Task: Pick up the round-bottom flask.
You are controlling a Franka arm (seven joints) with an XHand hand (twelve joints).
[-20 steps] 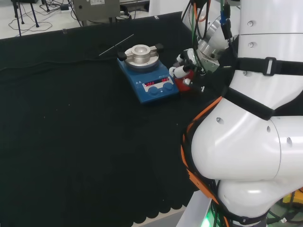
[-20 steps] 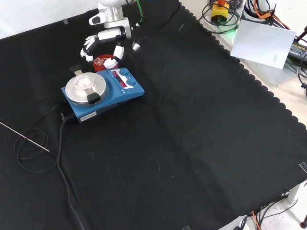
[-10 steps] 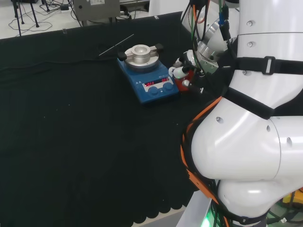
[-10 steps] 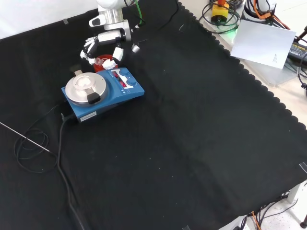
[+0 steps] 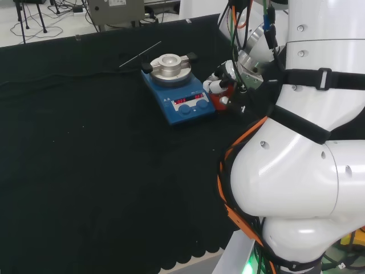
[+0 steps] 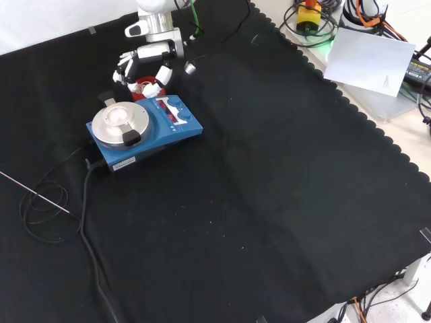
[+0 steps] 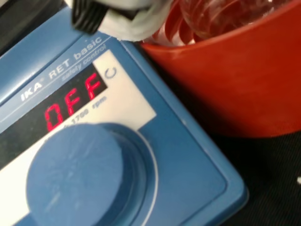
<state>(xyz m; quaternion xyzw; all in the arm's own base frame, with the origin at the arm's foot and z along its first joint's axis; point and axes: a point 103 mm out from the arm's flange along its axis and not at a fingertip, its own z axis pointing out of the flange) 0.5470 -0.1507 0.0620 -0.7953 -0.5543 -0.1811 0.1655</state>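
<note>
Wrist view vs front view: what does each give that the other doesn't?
Wrist view alone: clear glass of the round-bottom flask seated in the red stand, and a blue knob close up. Front view alone: the whole hand with fingers curled over the stand, the hotplate's silver top, its black cable and a thin rod. Both: red stand beside the blue hotplate.

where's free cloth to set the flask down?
Front view: bare cloth right of and below the blue stirrer. Crowded at the top: hand over the red stand, against the stirrer. Cable lies lower left.
</note>
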